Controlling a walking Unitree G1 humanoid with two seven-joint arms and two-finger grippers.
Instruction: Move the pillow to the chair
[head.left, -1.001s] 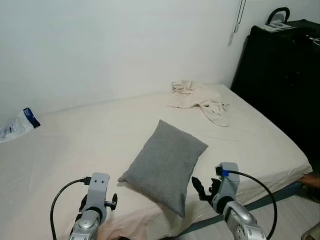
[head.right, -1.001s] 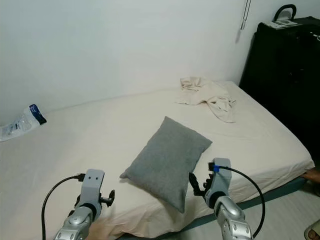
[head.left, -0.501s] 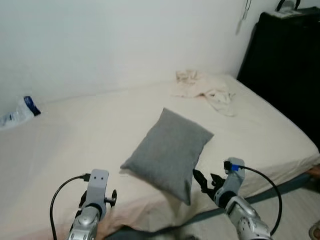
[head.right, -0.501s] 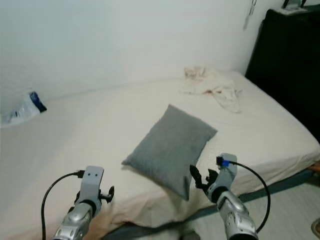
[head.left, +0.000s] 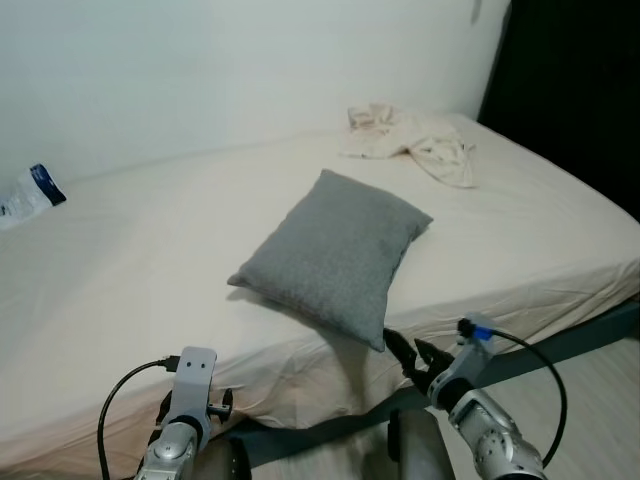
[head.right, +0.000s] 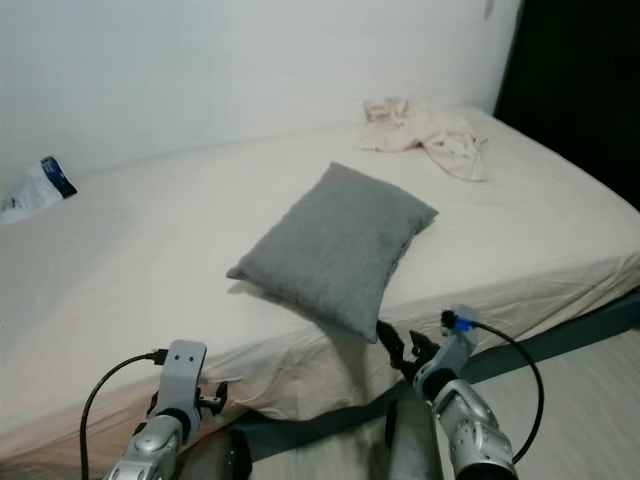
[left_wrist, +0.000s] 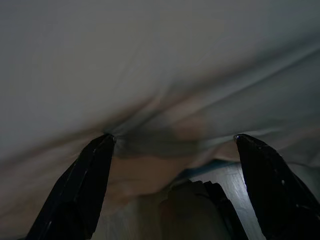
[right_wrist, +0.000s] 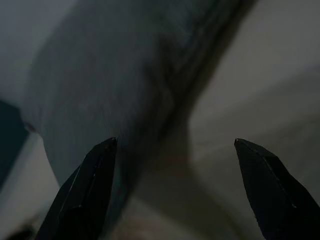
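A grey pillow (head.left: 330, 252) lies at an angle on the cream bed (head.left: 150, 270), its near corner overhanging the front edge. My right gripper (head.left: 408, 352) is open just to the right of that corner; in the right wrist view the pillow (right_wrist: 110, 85) lies close ahead of the spread fingers (right_wrist: 95, 180). My left gripper (left_wrist: 172, 136) is open and empty, low against the sheet hanging off the bed's front edge, left of the pillow. No chair can be seen.
A crumpled beige cloth (head.left: 415, 140) lies at the bed's far right, a plastic package (head.left: 30, 188) at the far left. A black wardrobe (head.left: 575, 90) stands on the right. Pale floor (head.left: 590, 385) runs beside the bed's dark base (head.left: 565, 345).
The camera has come closer to the bed and tipped down. My right gripper now sits lower, just to the right of the pillow's near corner at the bed's edge. The pillow has not moved.
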